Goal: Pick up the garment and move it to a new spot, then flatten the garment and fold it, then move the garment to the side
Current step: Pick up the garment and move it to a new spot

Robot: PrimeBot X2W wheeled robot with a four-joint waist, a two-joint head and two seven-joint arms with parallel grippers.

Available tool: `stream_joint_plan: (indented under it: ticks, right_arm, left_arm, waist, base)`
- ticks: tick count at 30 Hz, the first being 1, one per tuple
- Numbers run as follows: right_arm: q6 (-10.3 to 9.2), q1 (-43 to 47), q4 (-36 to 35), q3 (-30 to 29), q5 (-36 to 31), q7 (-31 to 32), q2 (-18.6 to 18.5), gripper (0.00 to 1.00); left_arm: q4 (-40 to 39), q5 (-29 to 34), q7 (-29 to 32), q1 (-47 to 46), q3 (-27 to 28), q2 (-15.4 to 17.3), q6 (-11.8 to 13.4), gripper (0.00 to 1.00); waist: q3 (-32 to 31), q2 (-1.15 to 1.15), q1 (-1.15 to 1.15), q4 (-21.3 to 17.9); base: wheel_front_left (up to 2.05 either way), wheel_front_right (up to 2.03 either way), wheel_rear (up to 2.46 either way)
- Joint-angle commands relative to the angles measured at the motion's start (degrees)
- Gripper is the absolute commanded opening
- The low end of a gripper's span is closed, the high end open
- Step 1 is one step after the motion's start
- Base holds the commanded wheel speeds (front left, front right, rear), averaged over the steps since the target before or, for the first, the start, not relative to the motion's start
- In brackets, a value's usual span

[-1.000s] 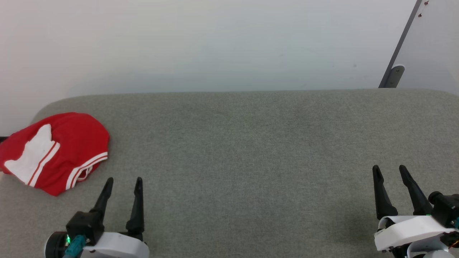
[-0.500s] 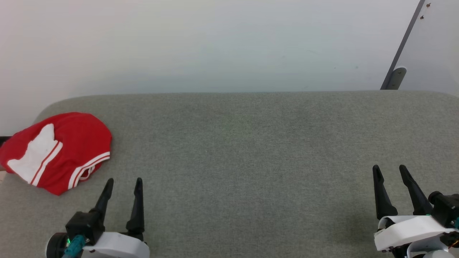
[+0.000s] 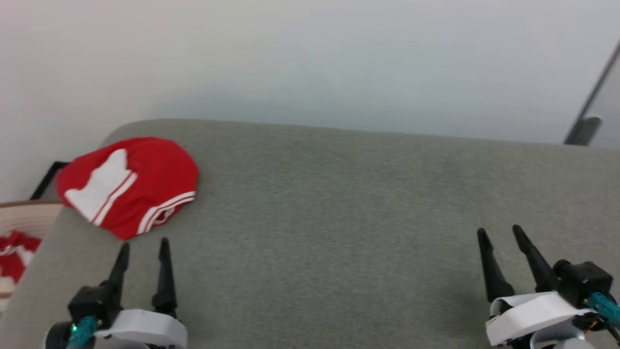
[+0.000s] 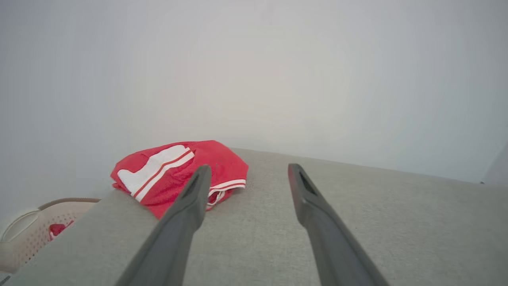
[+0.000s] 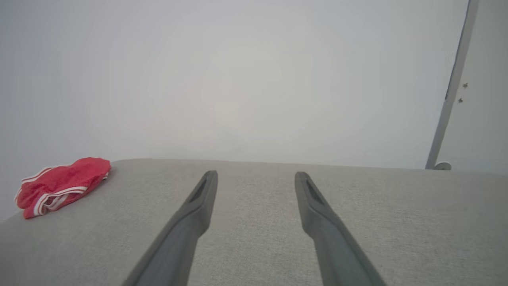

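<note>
The garment (image 3: 13, 252) shows as crumpled red cloth with white bits inside a pale basket (image 3: 29, 218) off the table's left end, mostly cut off by the frame edge. In the left wrist view a red scrap of the garment (image 4: 57, 229) peeks through the basket (image 4: 24, 234). My left gripper (image 3: 145, 242) hovers open and empty over the grey table (image 3: 339, 218) near its front left, well right of the basket. My right gripper (image 3: 499, 230) stands open and empty at the front right. Both wrist views show parted fingers: left gripper (image 4: 249, 169), right gripper (image 5: 256, 174).
A small folded red-and-white cloth bundle (image 3: 145, 179) with striped trim lies on the table's far left corner, just beyond my left fingertips; the bundle (image 4: 222, 163) (image 5: 67, 178) shows in both wrist views. A pale wall stands behind the table. A grey post (image 3: 583, 128) rises at back right.
The head camera has swung left and tilted, bringing the basket and the table's left end into view. Both grippers stay open but have shifted and turned a little.
</note>
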Motion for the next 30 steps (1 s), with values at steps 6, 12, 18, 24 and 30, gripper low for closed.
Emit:
stream_joint_plan:
  ticks: [6, 12, 18, 24, 30]
  right_arm:
    - [-0.06, -1.49, 1.15, 2.92, 1.24, -0.06, -0.41, 1.0]
    - [-0.06, -2.27, 2.29, 5.51, 2.27, -0.54, -0.65, 1.0]
    - [-0.06, -3.2, 3.22, 7.13, 2.68, -0.73, -0.62, 1.0]
    - [-0.06, -3.4, 3.68, 7.72, 2.99, -1.05, -1.09, 1.0]
    - [-0.06, -3.91, 3.4, 7.96, 2.77, -0.75, -1.6, 1.0]
  left_arm:
    - [-0.53, 0.02, -0.03, 1.01, 1.25, -0.32, 2.35, 1.0]
    - [-1.07, 0.19, 0.19, 1.87, 1.66, 0.22, 3.57, 1.0]
    - [-3.09, -0.23, 1.03, 3.09, 1.45, -0.02, 4.35, 1.0]
    - [-4.76, -0.82, 2.07, 3.98, 1.14, -0.4, 5.2, 1.0]
    - [-6.33, -2.35, 4.48, 2.36, 1.21, -0.09, 4.8, 1.0]
  waist:
    - [-2.23, 0.0, 0.0, 8.02]
    - [-3.15, 0.0, 0.0, 12.42]
    - [-3.35, 0.0, 0.0, 15.02]
    - [-3.1, 0.0, 0.0, 15.79]
    - [-2.1, 0.0, 0.0, 15.37]
  base:
    - [0.0, 0.0, 0.0]
    - [0.0, 0.0, 0.0]
    - [0.0, 0.0, 0.0]
    - [0.0, 0.0, 0.0]
    - [0.0, 0.0, 0.0]
